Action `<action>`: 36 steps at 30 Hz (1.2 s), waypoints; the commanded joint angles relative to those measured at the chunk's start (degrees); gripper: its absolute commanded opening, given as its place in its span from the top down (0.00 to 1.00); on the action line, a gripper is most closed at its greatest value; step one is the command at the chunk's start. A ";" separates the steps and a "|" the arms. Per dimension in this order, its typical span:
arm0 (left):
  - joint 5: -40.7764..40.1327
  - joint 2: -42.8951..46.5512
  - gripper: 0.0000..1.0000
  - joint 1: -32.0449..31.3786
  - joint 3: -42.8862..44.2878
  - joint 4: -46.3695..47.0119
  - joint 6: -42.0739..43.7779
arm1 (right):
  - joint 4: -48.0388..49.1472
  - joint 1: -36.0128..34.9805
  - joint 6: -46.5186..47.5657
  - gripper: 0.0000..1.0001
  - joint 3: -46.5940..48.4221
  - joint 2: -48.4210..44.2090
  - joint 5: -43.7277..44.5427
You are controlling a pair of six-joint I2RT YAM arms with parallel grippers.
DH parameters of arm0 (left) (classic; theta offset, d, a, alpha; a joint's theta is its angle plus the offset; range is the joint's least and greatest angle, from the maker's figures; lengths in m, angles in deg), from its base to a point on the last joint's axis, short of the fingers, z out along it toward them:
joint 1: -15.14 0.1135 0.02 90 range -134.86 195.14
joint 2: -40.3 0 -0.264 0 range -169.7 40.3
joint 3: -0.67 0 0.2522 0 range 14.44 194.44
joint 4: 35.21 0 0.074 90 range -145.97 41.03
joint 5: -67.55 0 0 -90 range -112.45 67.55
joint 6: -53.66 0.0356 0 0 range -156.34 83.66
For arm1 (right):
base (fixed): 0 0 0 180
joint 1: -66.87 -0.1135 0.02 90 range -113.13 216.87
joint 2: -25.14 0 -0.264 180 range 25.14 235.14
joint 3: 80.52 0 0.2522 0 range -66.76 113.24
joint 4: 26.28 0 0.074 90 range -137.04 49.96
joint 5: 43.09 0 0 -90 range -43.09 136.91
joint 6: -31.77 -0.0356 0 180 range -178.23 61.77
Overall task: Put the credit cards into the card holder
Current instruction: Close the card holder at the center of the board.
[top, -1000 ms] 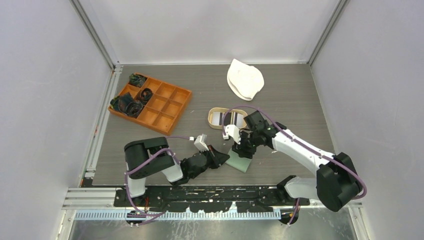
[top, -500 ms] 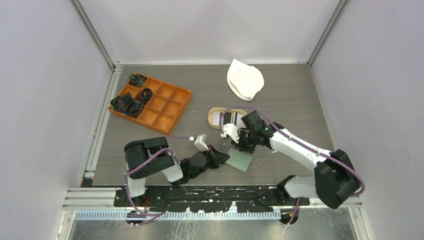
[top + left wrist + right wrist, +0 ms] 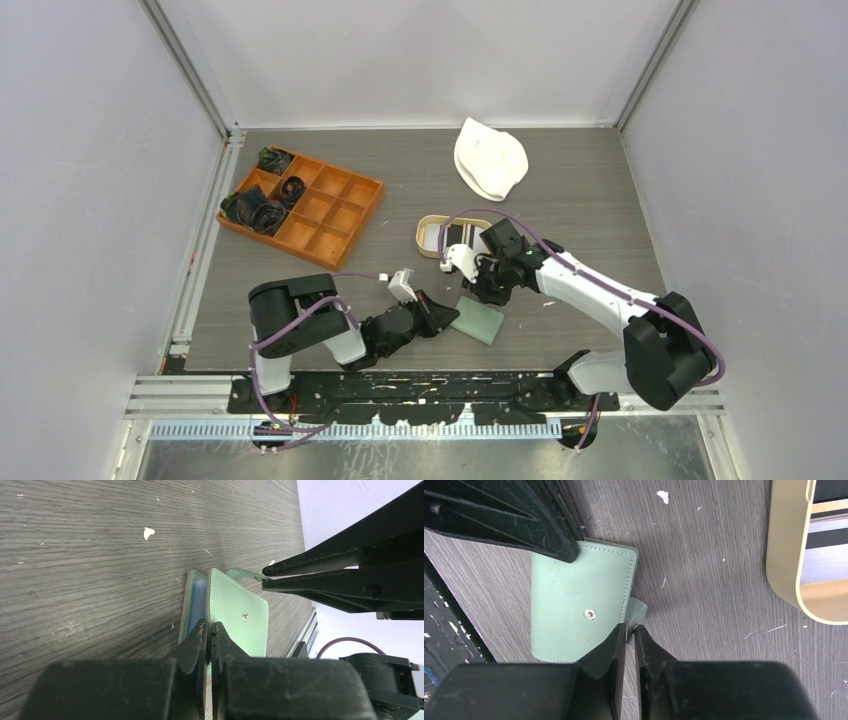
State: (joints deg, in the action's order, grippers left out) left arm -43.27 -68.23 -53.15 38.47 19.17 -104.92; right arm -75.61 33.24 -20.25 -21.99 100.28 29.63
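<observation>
The sage-green card holder [image 3: 479,322] lies on the table near the front, its snap button facing up. My left gripper [image 3: 449,313] is shut on its left edge, pinching the top flap [image 3: 235,612] so the pale blue inside shows. My right gripper [image 3: 482,294] is shut on the small strap tab [image 3: 639,611] at the holder's [image 3: 574,605] far side. The credit cards [image 3: 456,236], black, white and grey, lie in the oval tan tray [image 3: 428,240] just behind; they also show in the right wrist view [image 3: 828,525]. No card is in either gripper.
An orange compartment box [image 3: 318,215] with dark cord bundles [image 3: 254,209] stands at the back left. A white cloth [image 3: 490,158] lies at the back. The table's front edge and rail run just below the card holder.
My right gripper has shifted slightly and closed at the card holder's far edge. The left arm and the holder have stayed put.
</observation>
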 commanded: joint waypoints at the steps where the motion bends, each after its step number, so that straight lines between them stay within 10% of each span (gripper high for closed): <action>1: -0.63 -0.60 1.00 -0.09 0.14 1.66 0.85 | -0.21 0.14 -0.89 0.80 2.21 -0.76 0.75; 12: -0.50 -0.54 1.00 -0.13 0.22 1.70 0.81 | -0.35 0.19 -0.97 0.99 2.51 -0.82 0.95; 36: -0.18 -0.02 1.00 -0.17 -0.03 2.14 0.81 | -0.31 -6.27 -0.46 0.99 0.88 1.35 -0.72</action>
State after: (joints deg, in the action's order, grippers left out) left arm -43.22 -68.23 -53.15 38.47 19.21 -104.94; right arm -78.13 29.03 -20.47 -21.64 101.44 28.43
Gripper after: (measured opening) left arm 0.020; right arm 0.029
